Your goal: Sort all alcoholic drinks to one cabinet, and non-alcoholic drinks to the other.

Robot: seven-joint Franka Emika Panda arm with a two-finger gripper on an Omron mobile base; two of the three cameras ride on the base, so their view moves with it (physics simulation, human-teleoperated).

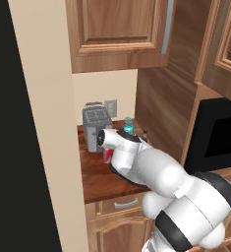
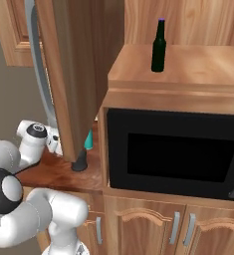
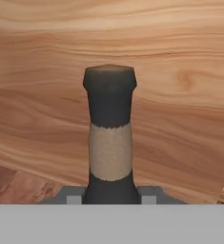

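Black bottle (image 3: 109, 138), tan neck band

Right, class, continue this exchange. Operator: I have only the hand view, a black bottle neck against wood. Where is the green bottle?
Observer: The green bottle stands upright on top of the microwave's cabinet, purple cap on.
Operator: And the teal one?
Observer: The teal bottle stands on the counter, beside the toaster.
Operator: Is my bottle lifted yet?
Observer: It seems not. The black bottle looks to rest on the counter, below the open cabinet door.
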